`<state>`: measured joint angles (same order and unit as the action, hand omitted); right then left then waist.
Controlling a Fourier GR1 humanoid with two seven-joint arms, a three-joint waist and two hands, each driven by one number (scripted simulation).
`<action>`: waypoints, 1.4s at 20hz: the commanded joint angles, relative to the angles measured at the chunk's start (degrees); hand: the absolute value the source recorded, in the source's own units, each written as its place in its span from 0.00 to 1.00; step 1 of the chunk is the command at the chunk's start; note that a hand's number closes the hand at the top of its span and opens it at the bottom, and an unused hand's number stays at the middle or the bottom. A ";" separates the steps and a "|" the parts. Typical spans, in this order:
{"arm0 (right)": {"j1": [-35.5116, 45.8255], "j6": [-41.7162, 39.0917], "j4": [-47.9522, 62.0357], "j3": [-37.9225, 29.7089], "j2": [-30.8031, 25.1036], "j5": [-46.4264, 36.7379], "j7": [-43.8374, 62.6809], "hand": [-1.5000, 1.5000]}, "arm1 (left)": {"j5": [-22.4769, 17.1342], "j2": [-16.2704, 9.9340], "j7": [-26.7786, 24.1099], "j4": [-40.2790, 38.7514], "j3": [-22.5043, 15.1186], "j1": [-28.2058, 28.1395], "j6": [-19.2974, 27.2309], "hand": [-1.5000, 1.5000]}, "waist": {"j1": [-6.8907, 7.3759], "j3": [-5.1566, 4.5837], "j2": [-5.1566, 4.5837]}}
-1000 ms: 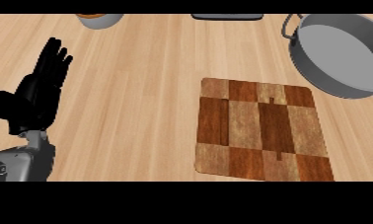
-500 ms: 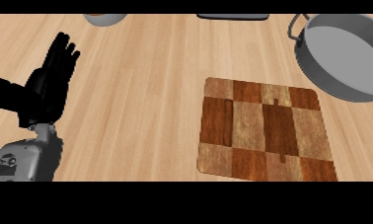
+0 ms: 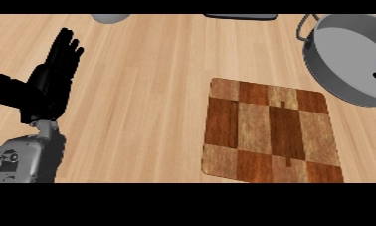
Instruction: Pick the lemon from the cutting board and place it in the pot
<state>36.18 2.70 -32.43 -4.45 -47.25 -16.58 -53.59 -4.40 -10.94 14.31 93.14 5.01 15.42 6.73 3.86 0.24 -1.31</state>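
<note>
1. Lemon: I can't see it anywhere in my head view, not on the board and not in the pot, so I can't tell where it is.
2. At far left my left hand (image 3: 50,78) stands open, black fingers straight and pointing up the counter, thumb spread toward the left edge, holding nothing. Its grey forearm (image 3: 28,158) comes in from the lower left corner.
3. My right hand shows only as a small black fingertip at the far right edge, against the pot's inside.
4. At the top edge, left of centre, I see the lower rim of a small grey round thing (image 3: 110,18); too little shows to name it.
5. Farther right along the top edge lies a flat dark strip (image 3: 240,16), also cut off.
6. The counter (image 3: 154,80) is pale wood with long straight grain.
7. The board (image 3: 270,131) sits right of centre: a rounded rectangle in a chequer of dark and light brown wood blocks, nothing resting on it.
8. The pot (image 3: 345,56) is at upper right, almost touching the board's corner: round, grey metal, smooth inside, with a loop handle on its left rim. The part of its inside that I can see shows nothing but that fingertip.
</note>
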 commanded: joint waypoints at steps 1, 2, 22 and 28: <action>6.69 5.40 9.34 1.28 3.11 -4.60 -2.21 1.00 | -0.48 -0.58 1.79 0.98 0.14 1.12 -0.43 0.50 | 0.41 0.02 -0.02; 7.75 4.68 10.84 1.88 2.47 -5.64 -2.74 1.00 | 0.55 0.14 -1.79 -1.07 -0.16 -0.56 -0.39 0.50 | 0.45 0.00 -0.20; 15.36 -30.24 26.37 -5.08 4.80 3.37 -2.78 0.00 | 0.05 0.64 -1.16 0.51 -0.56 -0.61 -0.71 0.50 | 1.04 0.25 -0.59; 15.78 -36.24 27.14 -8.08 -0.26 6.76 0.23 0.00 | 0.02 0.66 -2.54 -1.14 0.01 0.29 -0.71 0.50 | 0.63 0.41 -1.37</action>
<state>51.32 -22.24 -6.36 -10.52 -44.78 -12.00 -50.25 -4.39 -10.65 12.54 92.54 5.14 15.28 6.02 4.52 0.57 -2.24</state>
